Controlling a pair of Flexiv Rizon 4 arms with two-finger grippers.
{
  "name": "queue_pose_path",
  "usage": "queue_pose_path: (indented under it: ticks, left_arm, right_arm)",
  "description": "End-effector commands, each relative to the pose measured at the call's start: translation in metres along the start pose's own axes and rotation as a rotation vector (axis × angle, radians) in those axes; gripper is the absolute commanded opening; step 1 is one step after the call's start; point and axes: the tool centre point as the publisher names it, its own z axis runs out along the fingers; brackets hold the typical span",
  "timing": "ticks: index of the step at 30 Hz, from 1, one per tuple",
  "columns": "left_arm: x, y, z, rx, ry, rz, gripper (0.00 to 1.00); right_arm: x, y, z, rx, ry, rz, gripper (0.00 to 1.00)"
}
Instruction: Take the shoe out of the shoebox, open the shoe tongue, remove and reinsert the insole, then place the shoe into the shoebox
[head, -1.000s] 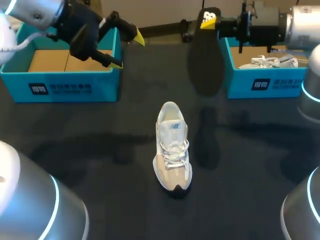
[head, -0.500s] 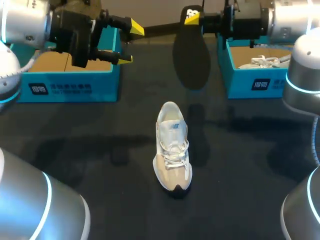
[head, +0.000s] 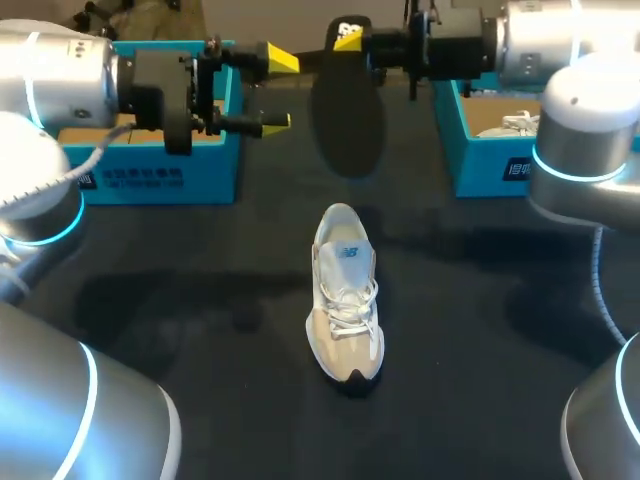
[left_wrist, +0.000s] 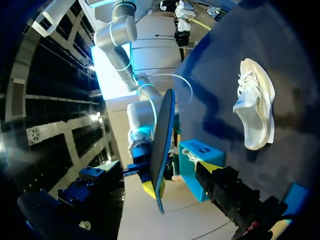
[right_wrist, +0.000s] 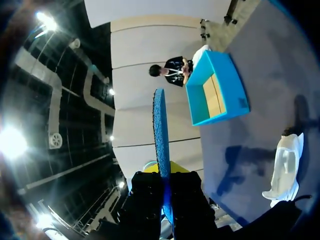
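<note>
A white and beige shoe (head: 345, 295) lies on the dark table, toe toward the front edge. Above the far part of the table my right gripper (head: 350, 40) is shut on the heel end of a dark insole (head: 347, 120), which hangs down in the air. In the right wrist view the insole (right_wrist: 160, 135) stands edge-on between the right gripper's fingers (right_wrist: 145, 200). Just left of the insole, my left gripper (head: 279, 91) is open with nothing in it. From the left wrist, the insole (left_wrist: 163, 145) shows edge-on ahead, with the shoe (left_wrist: 256, 111) beyond.
A blue shoebox (head: 150, 170) with a bare cardboard floor stands at the back left, under my left arm. A second blue shoebox (head: 490, 165) at the back right holds another white shoe (head: 515, 125).
My right gripper has carried the insole leftward and farther back. My left gripper has swung right toward it, still open. The shoe on the table has not moved.
</note>
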Motion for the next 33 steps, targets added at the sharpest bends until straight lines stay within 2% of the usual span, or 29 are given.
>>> queue_pose_path:
  ticks: [1, 7, 9, 10, 12, 13, 14, 15, 18, 22, 23, 24, 25, 30, 31, 32, 33]
  left_arm:
    - [0.006, -0.001, 0.01, -0.007, -0.068, 0.0, 1.0]
    - [0.007, -0.003, 0.021, -0.013, -0.118, 0.003, 0.98]
    - [0.005, -0.004, 0.022, -0.013, -0.126, 0.003, 0.9]
    - [0.005, -0.004, 0.022, -0.013, -0.134, 0.002, 0.89]
    - [0.003, -0.004, 0.023, -0.014, -0.14, 0.001, 0.76]
    - [0.003, -0.004, 0.023, -0.013, -0.144, 0.002, 0.66]
    - [0.002, -0.004, 0.023, -0.012, -0.146, 0.004, 0.51]
    - [0.002, -0.004, 0.023, -0.012, -0.146, 0.004, 0.51]
    - [0.004, -0.003, 0.026, -0.012, -0.143, 0.009, 0.38]
    - [0.006, -0.002, 0.03, -0.011, -0.141, 0.007, 0.32]
    - [0.006, -0.001, 0.033, -0.01, -0.141, 0.006, 0.19]
    - [0.007, -0.001, 0.034, -0.01, -0.142, 0.005, 0.12]
    - [0.007, -0.001, 0.035, -0.01, -0.142, 0.003, 0.0]
    - [0.01, -0.002, 0.038, -0.003, -0.139, -0.018, 0.0]
    - [0.009, -0.003, 0.037, -0.001, -0.144, -0.025, 0.0]
    - [0.007, -0.004, 0.034, 0.002, -0.15, -0.034, 0.0]
    - [0.005, -0.005, 0.033, 0.002, -0.152, -0.036, 0.0]
  right_arm:
    - [0.003, 0.005, 0.021, 0.004, 0.008, 0.0, 0.0]
    - [-0.001, -0.001, 0.033, 0.015, 0.011, 0.014, 0.0]
    - [-0.002, -0.003, 0.033, 0.02, 0.01, 0.017, 0.0]
    - [-0.003, -0.004, 0.033, 0.021, 0.01, 0.019, 0.0]
    - [-0.004, -0.006, 0.032, 0.022, 0.007, 0.024, 0.0]
    - [-0.005, -0.007, 0.031, 0.021, 0.004, 0.028, 0.0]
    - [-0.005, -0.009, 0.03, 0.02, 0.002, 0.03, 0.0]
    - [-0.005, -0.009, 0.03, 0.02, 0.002, 0.03, 0.0]
    - [-0.005, -0.011, 0.03, 0.014, 0.006, 0.033, 0.0]
    - [-0.005, -0.013, 0.032, 0.013, 0.011, 0.034, 0.0]
    - [-0.006, -0.014, 0.033, 0.009, 0.015, 0.035, 0.0]
    - [-0.006, -0.015, 0.033, 0.009, 0.015, 0.035, 0.0]
    - [-0.007, -0.016, 0.033, 0.009, 0.016, 0.035, 0.0]
    - [-0.009, -0.021, 0.03, 0.0, 0.022, 0.023, 0.0]
    - [-0.009, -0.023, 0.028, -0.006, 0.023, 0.009, 0.45]
    - [-0.01, -0.024, 0.025, -0.014, 0.025, 0.007, 1.0]
    - [-0.011, -0.025, 0.024, -0.009, 0.019, -0.002, 1.0]
